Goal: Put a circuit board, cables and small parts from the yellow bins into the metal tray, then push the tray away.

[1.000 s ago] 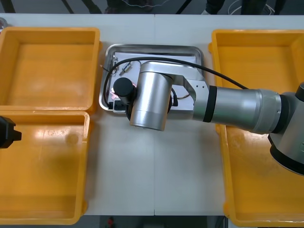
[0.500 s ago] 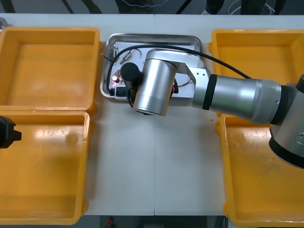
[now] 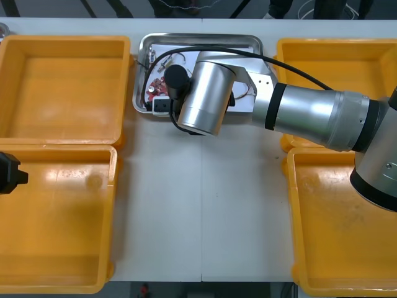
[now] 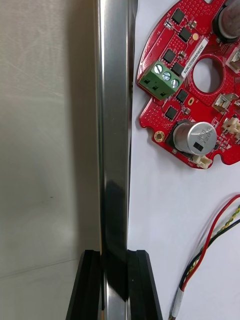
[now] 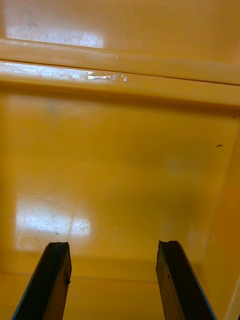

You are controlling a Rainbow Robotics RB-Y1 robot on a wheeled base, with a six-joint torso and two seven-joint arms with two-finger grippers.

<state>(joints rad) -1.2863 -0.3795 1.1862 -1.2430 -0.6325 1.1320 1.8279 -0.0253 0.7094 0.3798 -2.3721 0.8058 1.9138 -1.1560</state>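
At the far middle of the light table (image 3: 198, 205), from the front camera, we find the metal tray (image 3: 200, 38), white inside, lying between the far left yellow bin (image 3: 62, 41) and the far right yellow bin (image 3: 335, 43), close to the table's far edge. The right arm (image 3: 304, 115) reaches across from the right, its silver wrist above the tray's near rim and covering much of the tray. Beside that wrist we make out the round red circuit board (image 3: 153, 92) in the tray's near left corner and a small metal part (image 3: 164, 64) beyond it. The left arm (image 3: 9, 172) sits at the left edge, over the near left yellow bin (image 3: 62, 152). Through the right wrist camera we see the right gripper (image 4: 115, 256) pinching the tray's rim: one black finger is outside it, over the table, and the other is inside, with the shiny wall between them. Just inside that wall the circuit board lies flat on the white lining, apart from the fingers. A red and yellow cable (image 4: 209, 244) runs across the lining nearer the inner finger. Through the left wrist camera we see the left gripper (image 5: 112, 247) with its fingers spread wide, hanging above the bin's floor.
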